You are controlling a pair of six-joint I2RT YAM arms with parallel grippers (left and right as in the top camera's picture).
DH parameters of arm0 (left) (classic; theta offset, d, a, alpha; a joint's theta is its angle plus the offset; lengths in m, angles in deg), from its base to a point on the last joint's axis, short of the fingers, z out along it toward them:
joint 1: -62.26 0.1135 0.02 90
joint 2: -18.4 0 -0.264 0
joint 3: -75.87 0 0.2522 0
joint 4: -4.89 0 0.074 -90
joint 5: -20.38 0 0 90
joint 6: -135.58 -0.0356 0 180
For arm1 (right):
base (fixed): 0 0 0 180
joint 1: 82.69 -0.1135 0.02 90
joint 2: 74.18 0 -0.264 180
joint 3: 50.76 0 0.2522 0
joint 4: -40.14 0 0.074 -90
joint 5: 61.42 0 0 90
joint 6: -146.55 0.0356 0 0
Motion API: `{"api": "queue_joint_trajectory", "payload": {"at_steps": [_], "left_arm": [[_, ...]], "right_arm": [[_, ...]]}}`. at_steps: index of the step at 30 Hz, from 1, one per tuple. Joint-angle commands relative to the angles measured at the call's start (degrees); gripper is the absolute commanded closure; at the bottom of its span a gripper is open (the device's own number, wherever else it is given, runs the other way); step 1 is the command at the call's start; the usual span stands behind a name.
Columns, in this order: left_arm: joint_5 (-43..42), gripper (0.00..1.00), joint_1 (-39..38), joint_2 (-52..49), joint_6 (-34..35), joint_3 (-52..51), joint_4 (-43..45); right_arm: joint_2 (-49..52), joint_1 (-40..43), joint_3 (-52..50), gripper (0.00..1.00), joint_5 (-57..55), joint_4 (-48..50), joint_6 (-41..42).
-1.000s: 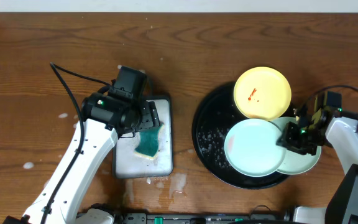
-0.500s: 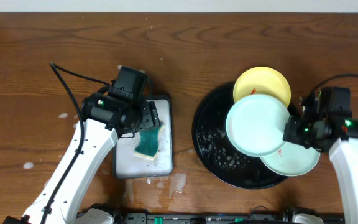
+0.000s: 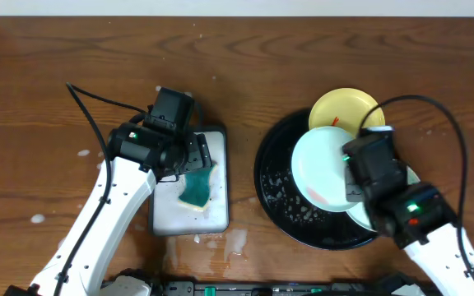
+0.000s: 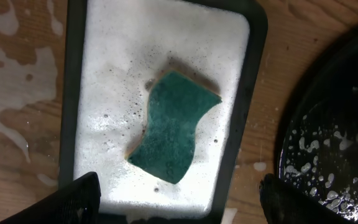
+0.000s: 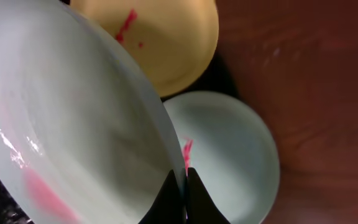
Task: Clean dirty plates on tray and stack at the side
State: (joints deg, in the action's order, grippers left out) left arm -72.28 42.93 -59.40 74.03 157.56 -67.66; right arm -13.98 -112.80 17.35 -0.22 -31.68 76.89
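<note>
The bench (image 3: 303, 49) was brown wood with visible grain and a low sheen, wet in patches at the sponge tray's (image 4: 73, 93) six o'clock. The black tray (image 3: 271, 156) looked glossy, beaded with water at its nine o'clock. The mint plate (image 3: 319, 168) and yellow plate (image 3: 344, 111) were smooth and shiny. The sponge (image 4: 169, 127) showed a rough green scouring face amid white suds

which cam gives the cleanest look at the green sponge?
Left wrist: the sponge fills the middle of the frame, whole and unobstructed, lying on the foamy white sponge tray. Overhead shows it only small, with little detail. Right wrist misses it entirely: only plates there.
</note>
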Motion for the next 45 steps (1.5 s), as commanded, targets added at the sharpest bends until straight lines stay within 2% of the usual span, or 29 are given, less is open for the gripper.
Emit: {"api": "queue_joint_trajectory", "payload": {"at_steps": [1, 7, 16, 32, 45], "left_arm": [[0.13, 0.18, 0.09, 0.22, -0.37, 0.22, -0.33], [0.13, 0.18, 0.09, 0.22, -0.37, 0.22, -0.33], [0.13, 0.18, 0.09, 0.22, -0.37, 0.22, -0.33], [0.13, 0.18, 0.09, 0.22, -0.37, 0.22, -0.31], [0.15, 0.18, 0.09, 0.22, -0.37, 0.22, -0.33]], "right_arm": [[0.70, -9.05, 0.42, 0.99, -16.55, 0.02, 2.84], [3.98, -20.87, 0.42, 0.99, -30.42, 0.15, 2.16], [8.24, -28.24, 0.42, 0.99, -39.69, 1.16, -1.60], [8.15, -29.24, 0.42, 0.99, -39.74, 1.77, -1.44], [8.15, -27.82, 0.42, 0.99, -36.04, 2.01, 2.60]]}}
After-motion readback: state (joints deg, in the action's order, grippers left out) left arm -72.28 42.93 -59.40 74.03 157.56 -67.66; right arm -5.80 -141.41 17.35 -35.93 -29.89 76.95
